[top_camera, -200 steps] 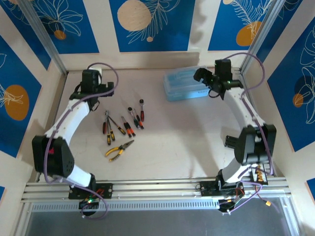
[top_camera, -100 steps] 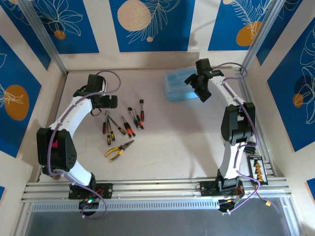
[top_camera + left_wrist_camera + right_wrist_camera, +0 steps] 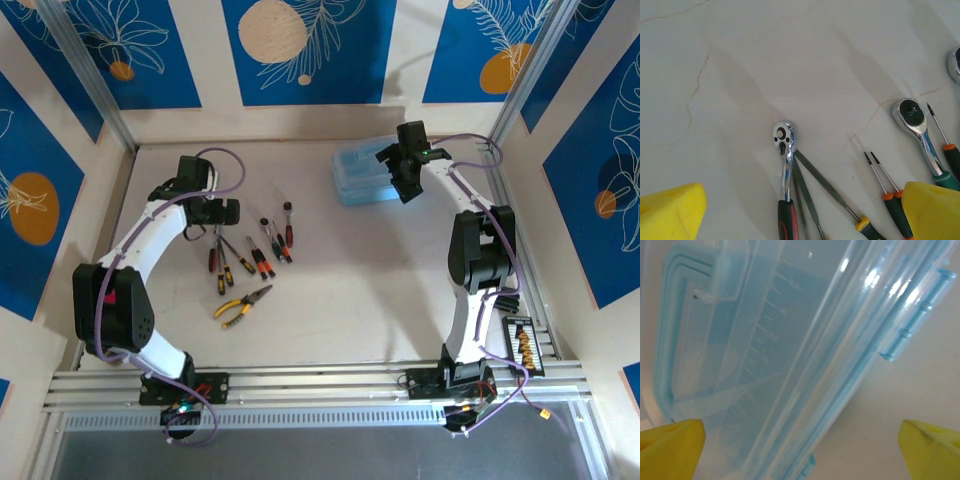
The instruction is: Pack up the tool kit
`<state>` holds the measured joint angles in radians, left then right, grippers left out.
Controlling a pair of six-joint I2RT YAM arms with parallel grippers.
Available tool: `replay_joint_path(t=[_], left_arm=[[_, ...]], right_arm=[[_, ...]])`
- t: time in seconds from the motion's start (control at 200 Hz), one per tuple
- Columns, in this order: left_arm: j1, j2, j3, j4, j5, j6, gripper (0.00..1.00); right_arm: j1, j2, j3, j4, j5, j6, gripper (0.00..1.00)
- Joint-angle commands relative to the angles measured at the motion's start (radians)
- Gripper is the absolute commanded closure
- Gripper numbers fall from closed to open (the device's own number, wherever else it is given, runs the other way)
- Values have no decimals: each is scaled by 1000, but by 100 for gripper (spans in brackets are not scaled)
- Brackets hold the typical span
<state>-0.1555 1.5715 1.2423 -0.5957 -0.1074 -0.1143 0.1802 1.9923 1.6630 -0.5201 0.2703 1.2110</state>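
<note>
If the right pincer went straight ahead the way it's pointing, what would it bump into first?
Probably the light-blue case. The open right pincer points down at its top, near one long edge. How close it is I cannot tell.

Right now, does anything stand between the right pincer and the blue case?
Nothing visible does. The open right pincer hangs directly over the case, whose lid looks closed; the screwdrivers lie apart, near the left pincer.
</note>
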Motion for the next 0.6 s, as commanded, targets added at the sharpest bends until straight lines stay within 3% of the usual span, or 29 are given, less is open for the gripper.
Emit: replay_joint_path(t=[0.0, 0.36, 0.595], left_arm=[[-6, -33, -17, 9, 23, 12, 0], [-6, -45, -35, 9, 22, 18, 0], [-6, -57, -46, 12, 18, 24, 0]], right_arm=[[-2, 38, 6, 47, 13, 51, 1], [-4, 172, 171, -128, -10, 49, 1], [-51, 122, 97, -184, -92, -67, 3]])
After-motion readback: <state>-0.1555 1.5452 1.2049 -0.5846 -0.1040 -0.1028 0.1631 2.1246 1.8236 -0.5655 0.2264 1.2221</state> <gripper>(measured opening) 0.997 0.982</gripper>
